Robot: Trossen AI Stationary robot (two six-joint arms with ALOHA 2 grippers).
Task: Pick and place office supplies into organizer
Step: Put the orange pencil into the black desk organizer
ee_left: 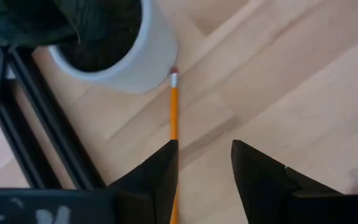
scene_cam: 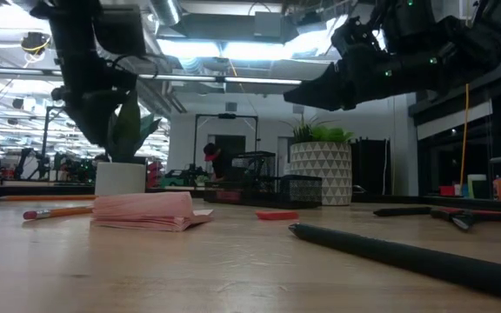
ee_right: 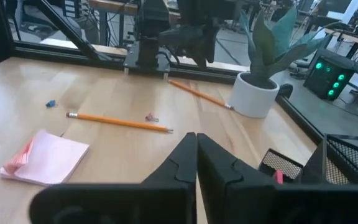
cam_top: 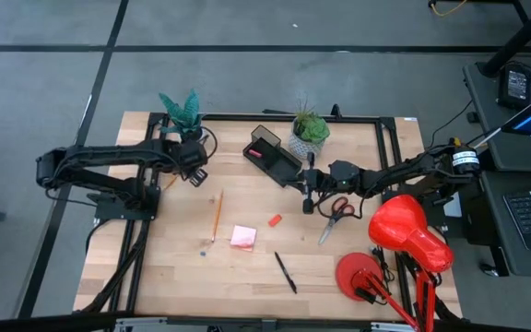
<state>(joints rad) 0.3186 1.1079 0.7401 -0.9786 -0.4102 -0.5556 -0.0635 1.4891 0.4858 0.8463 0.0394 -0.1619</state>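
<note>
- The wooden table [cam_top: 173,277] carries everything, with both dark arms reaching in from its two sides.
- The black organizer [cam_top: 271,153] sits at the far middle of the table, set on a slant, just beside a green plant in a patterned pot [cam_top: 309,134].
- A second plant in a plain white pot [ee_left: 138,53] stands at the far left; one pencil [ee_left: 173,112] lies with its eraser end right against that pot.
- The left gripper [ee_left: 204,171] hangs over that pencil with its jaws apart and empty; the pencil's long axis runs straight from the pot back under the gripper, passing along one finger rather than down the middle of the gap.
- The right gripper [cam_top: 308,205] hovers near the organizer, jaws pressed together, holding nothing.
- Red-handled scissors [cam_top: 336,214] lie just right of that gripper, handles toward the right arm, blades pointing to the near edge.
- Another orange pencil [cam_top: 217,217] lies mid-table, running near to far with a slight tilt.
- A pink sticky-note pad [cam_top: 242,237] rests flat beside that pencil's near end.
- A black pen [cam_top: 286,272] lies on a slant closer to the near edge, well apart from both grippers.
- A small red eraser [cam_top: 275,220] sits between the pad and the scissors.
</note>
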